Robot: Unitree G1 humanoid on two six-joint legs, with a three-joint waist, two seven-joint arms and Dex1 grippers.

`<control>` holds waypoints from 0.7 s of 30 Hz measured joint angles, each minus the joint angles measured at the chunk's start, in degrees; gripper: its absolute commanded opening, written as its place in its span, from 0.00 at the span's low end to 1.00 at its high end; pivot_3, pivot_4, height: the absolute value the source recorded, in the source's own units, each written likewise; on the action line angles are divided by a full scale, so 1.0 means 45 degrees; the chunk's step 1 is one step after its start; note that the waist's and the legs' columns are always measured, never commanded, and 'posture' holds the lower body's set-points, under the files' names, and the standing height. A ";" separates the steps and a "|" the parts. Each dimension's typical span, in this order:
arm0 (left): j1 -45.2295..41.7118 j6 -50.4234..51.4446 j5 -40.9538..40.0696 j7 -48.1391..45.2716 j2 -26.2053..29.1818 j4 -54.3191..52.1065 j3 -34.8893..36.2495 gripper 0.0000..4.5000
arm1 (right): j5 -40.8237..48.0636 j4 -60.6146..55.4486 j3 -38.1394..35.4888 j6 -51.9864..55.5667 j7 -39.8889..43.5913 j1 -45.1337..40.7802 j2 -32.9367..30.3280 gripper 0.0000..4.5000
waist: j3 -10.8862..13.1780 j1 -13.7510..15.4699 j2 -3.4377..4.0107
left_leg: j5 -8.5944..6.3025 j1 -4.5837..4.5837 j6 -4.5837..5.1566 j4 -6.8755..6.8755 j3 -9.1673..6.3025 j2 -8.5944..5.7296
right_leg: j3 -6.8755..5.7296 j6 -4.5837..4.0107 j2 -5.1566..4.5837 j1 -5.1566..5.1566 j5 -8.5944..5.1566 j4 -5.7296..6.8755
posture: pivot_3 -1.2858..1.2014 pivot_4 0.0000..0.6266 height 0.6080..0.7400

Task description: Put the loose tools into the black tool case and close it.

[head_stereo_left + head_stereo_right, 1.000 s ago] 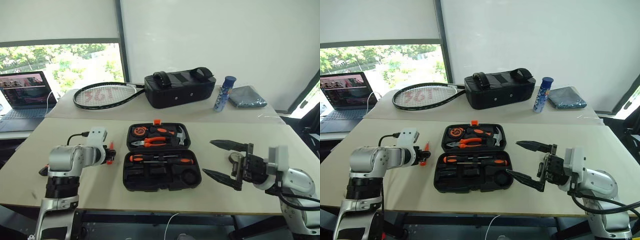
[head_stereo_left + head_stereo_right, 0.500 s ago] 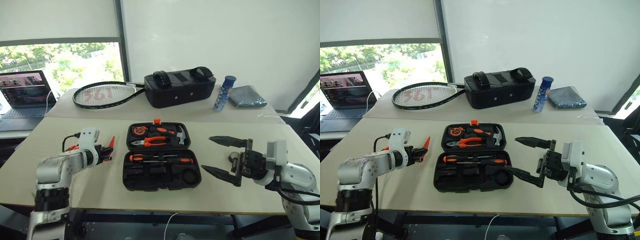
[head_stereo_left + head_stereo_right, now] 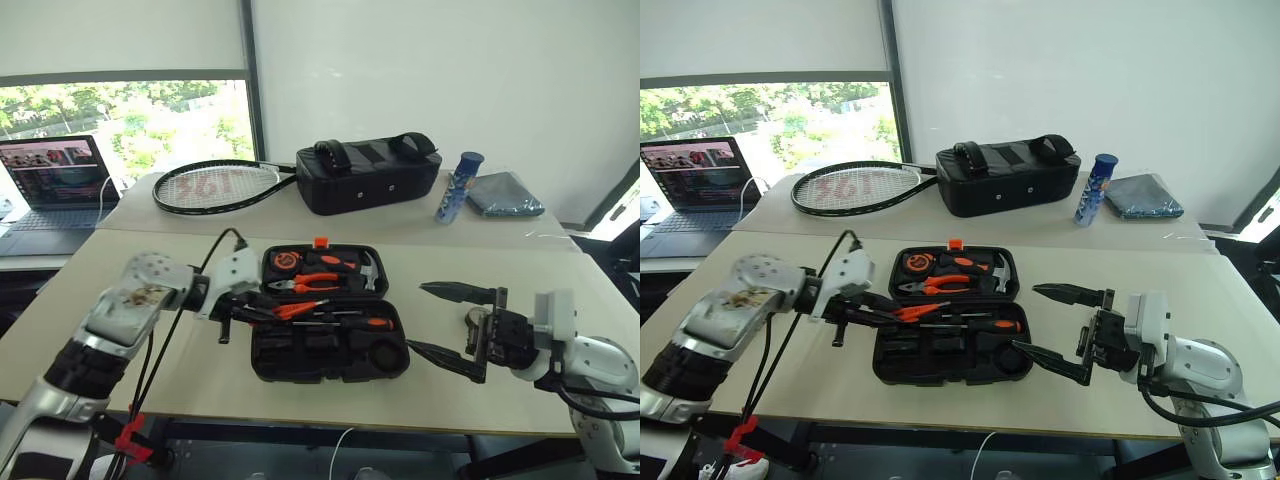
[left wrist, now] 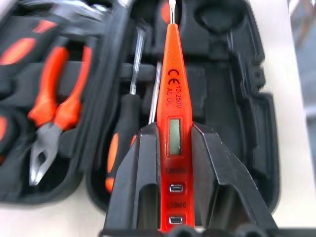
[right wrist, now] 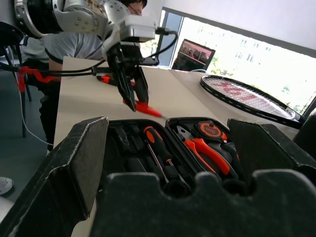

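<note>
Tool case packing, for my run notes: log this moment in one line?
left hand: shut on slim orange tool | over open tool case | right hand: open, empty

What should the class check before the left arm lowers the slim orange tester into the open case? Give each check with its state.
1. Slim orange tester gripped in left gripper, jaws shut on it: ok.
2. Black tool case lying open: ok.
3. Tester over the case's lower half: ok.
4. Free slot under the tester's tip: cannot tell.
5. Right gripper beside the case, jaws open, holding nothing: ok.
</note>
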 measured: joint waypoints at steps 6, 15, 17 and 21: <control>-0.0997 0.0430 0.1259 -0.0088 -0.0815 0.0569 -0.1607 0.10 | 0.0010 -0.0432 0.0036 0.0010 -0.0218 0.0139 0.0024 1.00 | 0.0002 -0.0124 -0.0003 | 0.0000 -0.0013 0.0002 0.0013 -0.0007 0.0001 | 0.0001 0.0003 0.0003 -0.0005 0.0000 0.0005 | 0.52 0.24 1.00; -0.1380 0.1786 0.2225 -0.0047 -0.1154 0.0411 -0.2303 0.10 | 0.0010 -0.0574 0.0023 0.0012 -0.0401 0.0339 0.0023 1.00 | 0.0002 -0.0160 -0.0003 | 0.0000 -0.0005 0.0003 0.0016 -0.0009 0.0001 | 0.0004 0.0003 0.0006 -0.0005 -0.0001 0.0022 | 0.52 0.24 1.00; -0.1380 0.2004 0.2259 -0.0149 -0.1037 0.0262 -0.2365 0.10 | 0.0009 -0.0586 0.0023 0.0012 -0.0436 0.0345 0.0023 1.00 | 0.0002 -0.0158 -0.0002 | 0.0000 -0.0004 0.0003 0.0017 -0.0008 0.0001 | 0.0004 0.0003 0.0005 -0.0005 -0.0001 0.0023 | 0.52 0.24 1.00; -0.1376 0.2020 0.2460 -0.0342 -0.0634 0.0088 -0.2474 0.10 | 0.0008 -0.0595 0.0024 0.0011 -0.0461 0.0344 0.0023 1.00 | 0.0002 -0.0148 -0.0003 | 0.0000 -0.0002 0.0003 0.0017 -0.0008 0.0001 | 0.0004 0.0003 0.0005 -0.0004 -0.0001 0.0024 | 0.52 0.24 1.00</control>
